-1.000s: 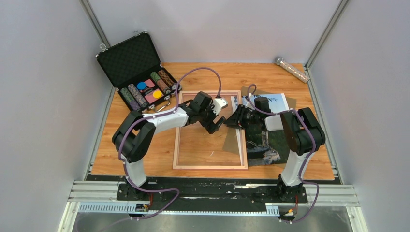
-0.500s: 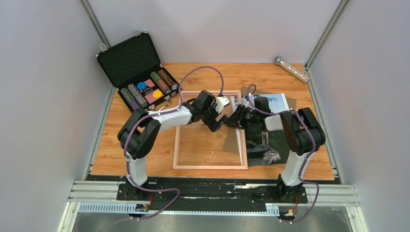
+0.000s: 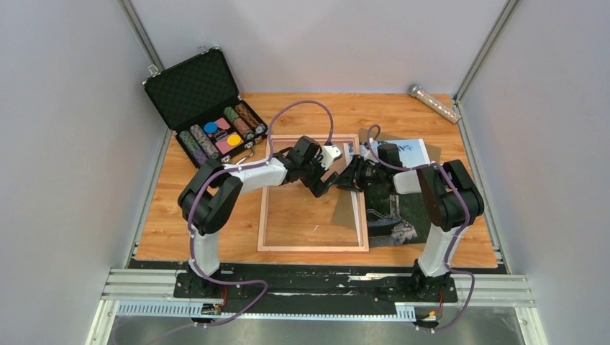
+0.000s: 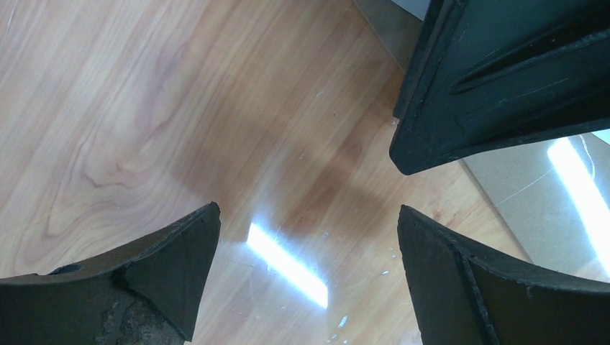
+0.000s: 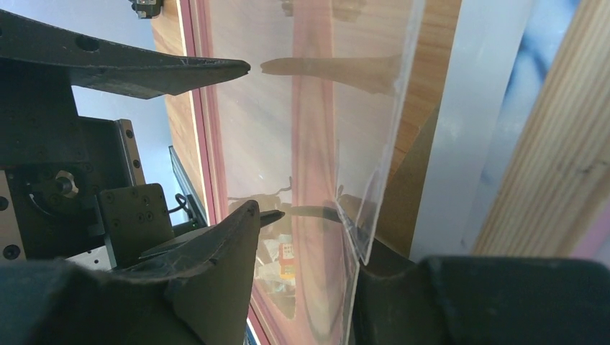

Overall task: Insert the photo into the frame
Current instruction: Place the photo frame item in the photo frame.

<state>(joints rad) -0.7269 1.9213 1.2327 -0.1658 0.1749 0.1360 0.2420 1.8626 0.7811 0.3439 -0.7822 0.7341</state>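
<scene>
You are looking at a robot lab test cell, not a home or shop. Plain grey panels (image 3: 65, 144) close in a wooden table (image 3: 403, 115) on three sides, joined by bare aluminium posts (image 3: 141, 32). Two white-and-black arms (image 3: 244, 176) stand bolted to a black plate (image 3: 324, 282) on extruded metal rails (image 3: 144, 284) at the near edge, with purple cables (image 3: 302, 103) looping loose. The props look staged: an open black case (image 3: 190, 83) of poker chips and a glittery tube (image 3: 434, 103).
</scene>
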